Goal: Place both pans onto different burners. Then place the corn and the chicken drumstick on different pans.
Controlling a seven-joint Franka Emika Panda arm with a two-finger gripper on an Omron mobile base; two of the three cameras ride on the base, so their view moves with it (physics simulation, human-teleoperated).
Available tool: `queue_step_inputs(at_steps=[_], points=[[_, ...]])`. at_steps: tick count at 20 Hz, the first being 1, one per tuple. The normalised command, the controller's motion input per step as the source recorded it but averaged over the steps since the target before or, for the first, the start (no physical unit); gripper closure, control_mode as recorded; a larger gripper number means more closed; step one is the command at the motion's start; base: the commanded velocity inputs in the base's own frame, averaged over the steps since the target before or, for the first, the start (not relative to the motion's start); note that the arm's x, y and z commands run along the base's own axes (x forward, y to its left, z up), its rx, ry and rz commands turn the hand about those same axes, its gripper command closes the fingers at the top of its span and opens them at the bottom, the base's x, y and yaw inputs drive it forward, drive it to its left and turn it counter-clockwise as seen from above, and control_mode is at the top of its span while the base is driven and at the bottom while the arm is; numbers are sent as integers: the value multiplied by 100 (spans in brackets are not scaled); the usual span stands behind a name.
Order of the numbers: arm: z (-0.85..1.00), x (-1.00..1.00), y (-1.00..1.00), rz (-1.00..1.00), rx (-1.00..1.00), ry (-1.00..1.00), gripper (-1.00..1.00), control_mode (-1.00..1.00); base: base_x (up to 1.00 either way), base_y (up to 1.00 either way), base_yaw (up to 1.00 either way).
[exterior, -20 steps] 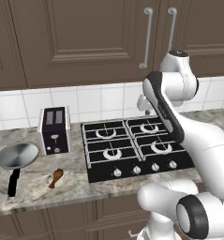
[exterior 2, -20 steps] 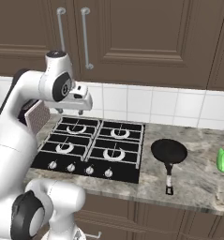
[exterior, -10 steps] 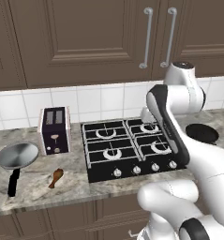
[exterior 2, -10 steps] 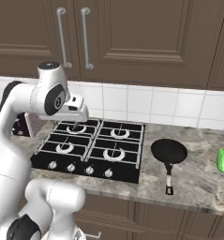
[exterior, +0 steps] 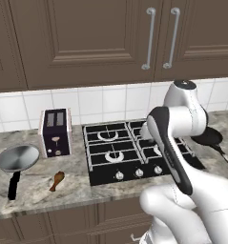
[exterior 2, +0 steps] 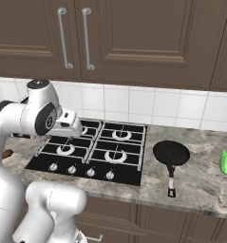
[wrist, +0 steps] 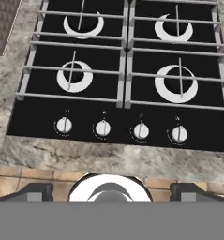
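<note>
Pans (exterior: 18, 158) (exterior 2: 171, 153) apparently empty, both off hob (wrist: 127, 122).

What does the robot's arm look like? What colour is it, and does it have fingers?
The arm is smooth, glossy white with rounded, tube-like segments and dark grey joints, including a dark round cap on the side. The gripper has two small dark finger tips instead of real fingers. No loose cables or writing show.

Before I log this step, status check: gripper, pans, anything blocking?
Gripper open, empty, over hob. Grey pan and drumstick left of hob, black pan right. Burners bare.
</note>
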Motion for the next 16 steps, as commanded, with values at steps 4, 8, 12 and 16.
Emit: queue_step_inputs(at_steps=[4,8,12,16], points=[[-27,-2,42,-7,10,0,-100,-100,0,0,0],[-21,0,54,-8,9,0,-100,-100,0,0,0],[-17,0,67,-5,0,0,-100,-100,0,0,0],[-22,0,67,-1,1,0,-100,-100,0,0,0]])
